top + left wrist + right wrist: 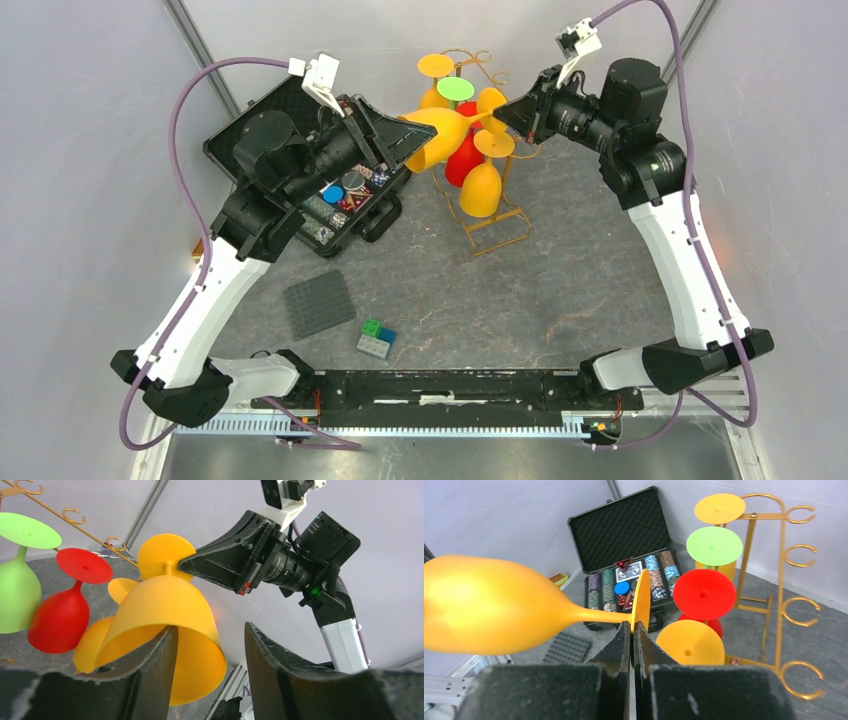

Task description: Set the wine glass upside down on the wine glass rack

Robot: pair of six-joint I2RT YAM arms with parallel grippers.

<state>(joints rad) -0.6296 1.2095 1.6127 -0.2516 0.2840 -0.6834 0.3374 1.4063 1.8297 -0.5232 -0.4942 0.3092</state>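
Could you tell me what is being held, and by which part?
The right gripper pinches the orange wine glass by the edge of its round foot; the left gripper stands open about the bowl's rim, not gripping.

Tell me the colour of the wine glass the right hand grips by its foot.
Orange-yellow; the wine glass shows best in the right wrist view.

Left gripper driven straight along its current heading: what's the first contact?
The orange wine glass: its bowl sits right at the open fingertips of the left gripper. Just beyond, the right gripper pinches the glass's foot, though depth there is unclear.
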